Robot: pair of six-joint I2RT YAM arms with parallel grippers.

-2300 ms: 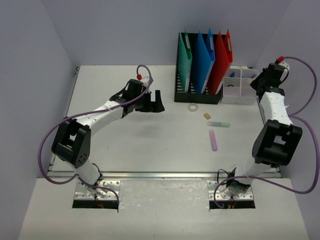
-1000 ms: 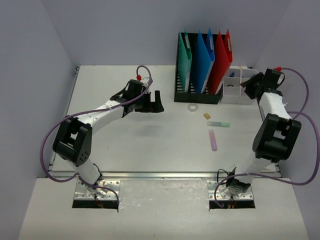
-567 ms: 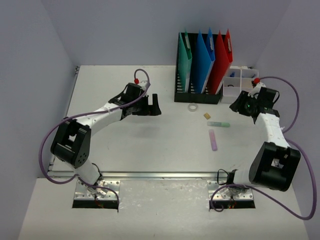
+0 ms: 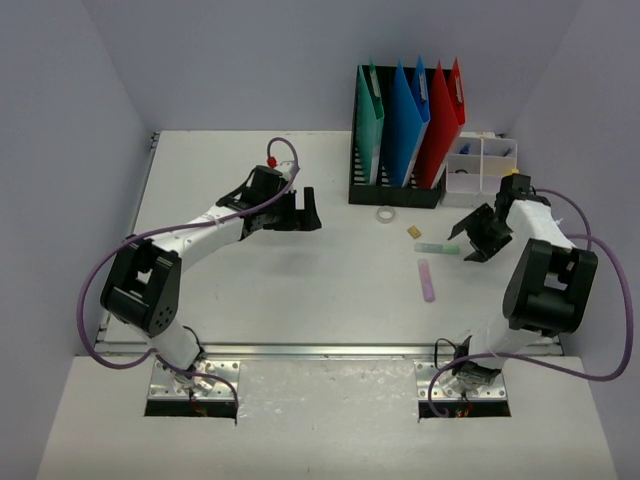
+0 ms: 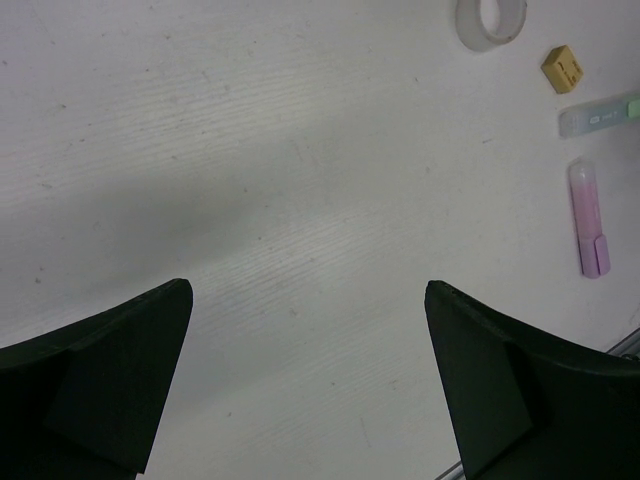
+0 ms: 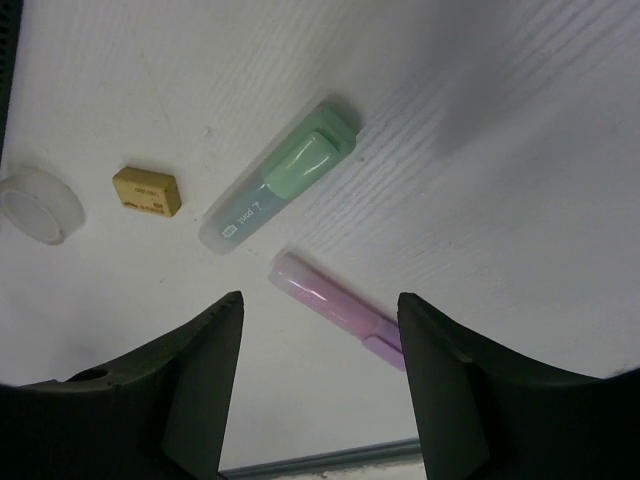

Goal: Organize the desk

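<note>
Right arm has swung away from the clear compartment box (image 4: 480, 165) in the upper right and come down toward centre right; left arm barely shifted.

Left hand (image 4: 313, 208) sits left of centre in the top view, over bare tabletop (image 4: 300, 290). Released, fingers spread wide, nothing between them. Left wrist view shows the same: both dark fingers (image 5: 110, 370) at the bottom corners, white surface in the gap.

The tabletop fills the middle of the top view, with its metal rail along the lower edge.

Right of centre is a loose cluster lying flat: clear tape roll (image 4: 385, 214), just below the black file holder (image 4: 395, 190). Small yellow block (image 4: 414, 231) is near it, down and right. Green highlighter (image 4: 437, 248) lies roughly horizontal. Pink highlighter (image 4: 427, 280) lies below it, roughly vertical. None of them touch.

Right hand (image 4: 462, 244) is at centre right, just beside the green highlighter's right end. Released, fingers apart, holding nothing. In the right wrist view the green highlighter (image 6: 285, 175) and pink highlighter (image 6: 335, 310) lie on the tabletop beyond the gap, the tape and block at the left edge.

The file holder holds green, blue and red folders, upright, at top right of centre. The compartment box is touching its right side; contents too small to tell.
</note>
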